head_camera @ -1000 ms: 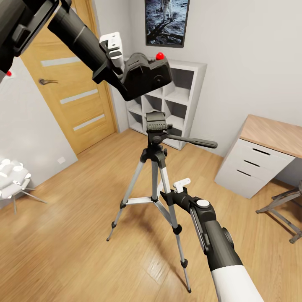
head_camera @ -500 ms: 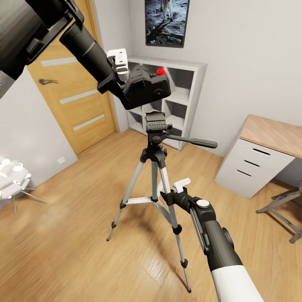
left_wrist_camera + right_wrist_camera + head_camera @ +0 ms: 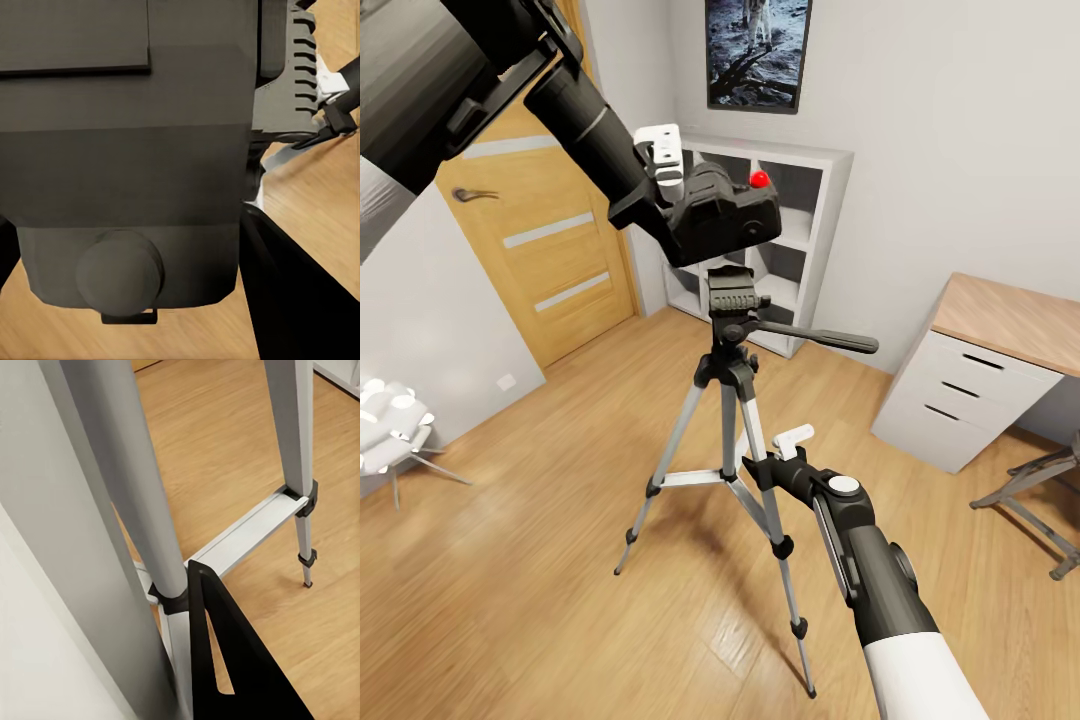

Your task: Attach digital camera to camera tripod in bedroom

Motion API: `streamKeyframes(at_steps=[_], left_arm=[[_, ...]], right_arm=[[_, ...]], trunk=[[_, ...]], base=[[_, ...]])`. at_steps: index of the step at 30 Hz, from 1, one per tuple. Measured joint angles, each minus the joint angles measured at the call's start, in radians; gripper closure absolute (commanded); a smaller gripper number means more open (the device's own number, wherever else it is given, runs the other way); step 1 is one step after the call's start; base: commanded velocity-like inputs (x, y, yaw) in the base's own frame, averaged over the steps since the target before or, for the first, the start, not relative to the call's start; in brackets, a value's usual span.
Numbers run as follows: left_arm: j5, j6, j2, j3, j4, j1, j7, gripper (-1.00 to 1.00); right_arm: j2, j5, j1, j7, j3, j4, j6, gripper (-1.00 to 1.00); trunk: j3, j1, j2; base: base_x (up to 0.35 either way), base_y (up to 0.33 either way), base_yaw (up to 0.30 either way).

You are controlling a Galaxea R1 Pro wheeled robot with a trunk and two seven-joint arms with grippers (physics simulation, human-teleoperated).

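The digital camera (image 3: pixel 722 215), clamped in your left gripper's (image 3: pixel 672 190) jaws, hangs just above the camera tripod (image 3: pixel 732 400) on the bedroom's wood floor (image 3: pixel 540 560), near the door (image 3: pixel 550 250) and white shelf (image 3: pixel 800 240); your right gripper's (image 3: pixel 775 450) jaws I cannot tell.

1. One digital camera (image 3: pixel 722 215).
2. One camera tripod (image 3: pixel 732 400), three legs.
3. Two grippers: left gripper (image 3: pixel 665 165), right gripper (image 3: pixel 785 445).
4. One wood door (image 3: pixel 535 250).
5. One white cube shelf (image 3: pixel 780 235).
6. One drawer unit (image 3: pixel 950 395), three drawers.
7. One framed picture (image 3: pixel 758 50).
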Motion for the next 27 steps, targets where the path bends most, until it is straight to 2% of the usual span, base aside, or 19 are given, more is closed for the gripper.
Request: streamKeyframes(at_steps=[5, 10, 27], left_arm=[[0.002, 0.0, -0.023, 0.001, 0.004, 0.0, 0.005, 1.0], [0.002, 0.0, -0.035, 0.001, 0.005, 0.0, 0.007, 1.0], [-0.001, -0.003, -0.033, 0.0, 0.003, 0.0, -0.005, 1.0]], right_arm=[[0.0, 0.0, 0.0, 0.0, 0.0, 0.0, 0.0, 1.0], [0.0, 0.001, 0.0, 0.001, 0.0, 0.0, 0.0, 1.0], [0.0, 0.002, 0.0, 0.001, 0.0, 0.0, 0.0, 1.0]], trunk=[[0.0, 0.0, 0.0], [0.0, 0.0, 0.0], [0.0, 0.0, 0.0]], base=[[0.0, 0.0, 0.0], [0.0, 0.0, 0.0], [0.0, 0.0, 0.0]])
